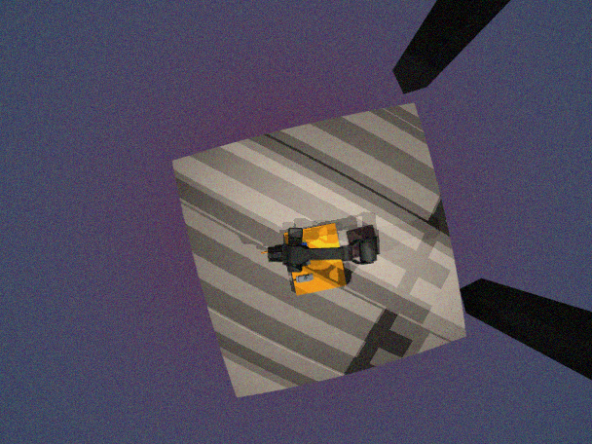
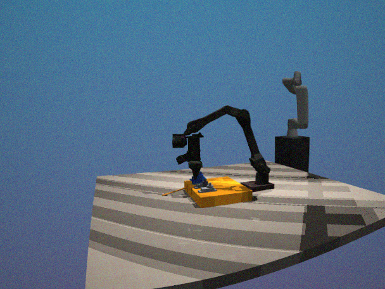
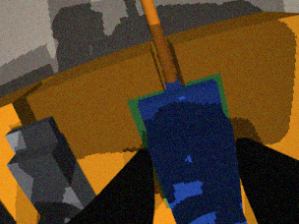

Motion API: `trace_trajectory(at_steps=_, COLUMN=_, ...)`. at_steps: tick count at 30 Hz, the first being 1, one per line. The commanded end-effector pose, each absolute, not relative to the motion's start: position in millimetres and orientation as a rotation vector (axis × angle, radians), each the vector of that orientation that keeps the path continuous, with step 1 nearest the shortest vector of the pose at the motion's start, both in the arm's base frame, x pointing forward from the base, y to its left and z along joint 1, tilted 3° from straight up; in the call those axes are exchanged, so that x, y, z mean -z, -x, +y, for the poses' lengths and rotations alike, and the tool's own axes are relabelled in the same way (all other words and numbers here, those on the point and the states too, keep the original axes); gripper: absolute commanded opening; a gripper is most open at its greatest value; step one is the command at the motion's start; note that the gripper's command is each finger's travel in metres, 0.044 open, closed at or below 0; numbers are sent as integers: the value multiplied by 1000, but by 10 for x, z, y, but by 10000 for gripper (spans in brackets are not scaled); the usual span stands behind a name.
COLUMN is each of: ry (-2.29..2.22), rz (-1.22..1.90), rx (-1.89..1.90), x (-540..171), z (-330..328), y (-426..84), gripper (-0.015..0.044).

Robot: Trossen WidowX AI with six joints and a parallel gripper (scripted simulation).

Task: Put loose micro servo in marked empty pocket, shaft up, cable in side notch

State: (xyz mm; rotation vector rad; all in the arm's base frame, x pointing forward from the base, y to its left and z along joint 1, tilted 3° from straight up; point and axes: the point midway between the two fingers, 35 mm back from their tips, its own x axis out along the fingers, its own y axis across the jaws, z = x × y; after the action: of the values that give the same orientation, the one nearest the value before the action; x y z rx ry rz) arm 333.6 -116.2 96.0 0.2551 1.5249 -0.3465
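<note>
Lowering servo (image 2: pixel 198 179) (image 3: pixel 192 147) into its green-marked pocket (image 3: pixel 223 93)
Gripper (image 2: pixel 196 177) (image 3: pixel 195 153) clamps it; next, press ears flat, cable (image 2: pixel 173 191) (image 3: pixel 162 44) in notch

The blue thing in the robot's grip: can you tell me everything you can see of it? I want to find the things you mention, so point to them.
The blue micro servo (image 2: pixel 198 178) (image 3: pixel 189 133) is a small boxy part, dull and plastic-looking, with brighter blue patches where light falls. An orange cable (image 2: pixel 173 191) (image 3: pixel 164 49) leaves one end and runs out past the deck's edge. The black gripper (image 3: pixel 195 153) is shut on its two long sides. It sits over the green-outlined pocket (image 3: pixel 223 90) on the orange deck (image 2: pixel 226 194) (image 3: pixel 261 64); whether it is fully down, I cannot tell.
</note>
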Motion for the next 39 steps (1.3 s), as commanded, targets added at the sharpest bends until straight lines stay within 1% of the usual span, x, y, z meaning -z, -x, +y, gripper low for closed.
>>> trace_trajectory(at_steps=1, ry=-256, rz=1523, rx=344, x=-922, z=-1161, y=-3340, gripper=0)
trace_trajectory(at_steps=17, ry=-256, rz=1523, rx=344, x=-762, z=-1171, y=-3342, gripper=0)
trace_trajectory(at_steps=24, ry=-256, rz=1523, rx=344, x=-777, z=-1174, y=-3333, gripper=184)
trace_trajectory(at_steps=28, ry=-256, rz=1523, rx=344, x=-836, z=-1171, y=-3334, gripper=187)
trace_trajectory(at_steps=31, ry=-256, rz=1523, rx=344, x=-1093, z=-1148, y=-3300, gripper=187)
trace_trajectory(at_steps=38, ry=-256, rz=1524, rx=344, x=-1122, z=-1134, y=-3250, gripper=187)
trace_trajectory(at_steps=39, ry=-253, rz=1529, rx=343, x=-1106, z=-1133, y=-3231, gripper=214)
